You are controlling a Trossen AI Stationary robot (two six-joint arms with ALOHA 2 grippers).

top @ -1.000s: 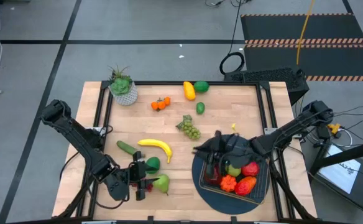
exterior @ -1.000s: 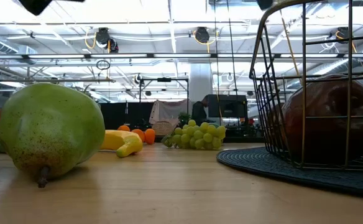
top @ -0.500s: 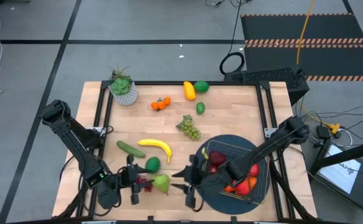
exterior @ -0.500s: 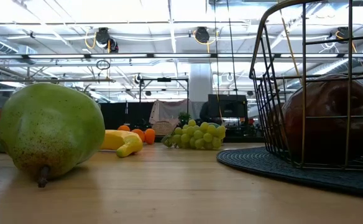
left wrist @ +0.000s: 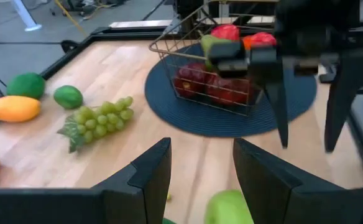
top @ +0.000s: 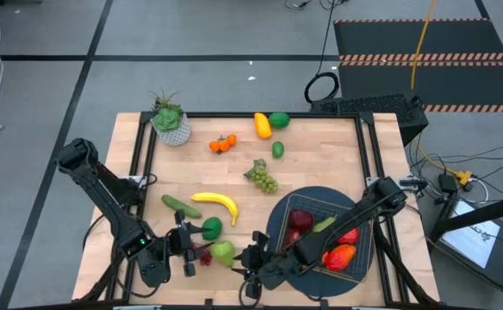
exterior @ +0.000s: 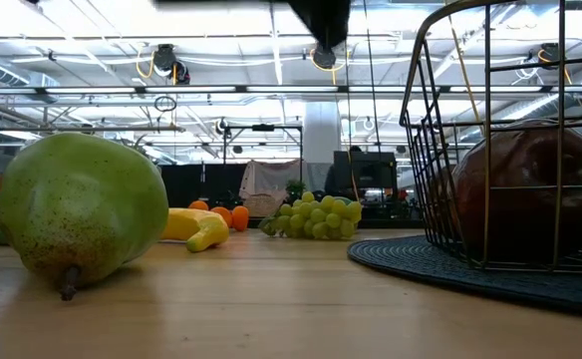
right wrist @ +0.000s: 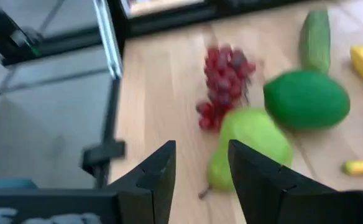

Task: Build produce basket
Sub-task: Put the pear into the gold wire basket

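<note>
**Right arm left the basket and came down by the pear**

A second earlier the right gripper (top: 250, 277) had been over the basket (top: 352, 269); it had since swung left across the near edge of the surface (top: 320, 155) and hung just right of the pear (top: 224, 252). Its fingers stood apart and empty, the pear lying beyond them. That suggested a drop had finished and the pear was the next pick.

The left gripper (top: 189, 250) had barely moved, sitting just left of the pear by the red grapes (top: 201, 253), parted, holding nothing.

The basket sat on the mat (top: 277, 226) at the near right. It held dark red apples (top: 301, 220), a green piece and red-orange produce. Loose on the surface were the banana (top: 216, 202), cucumber (top: 175, 205), green grapes (top: 263, 176), oranges (top: 222, 144) and limes.
</note>
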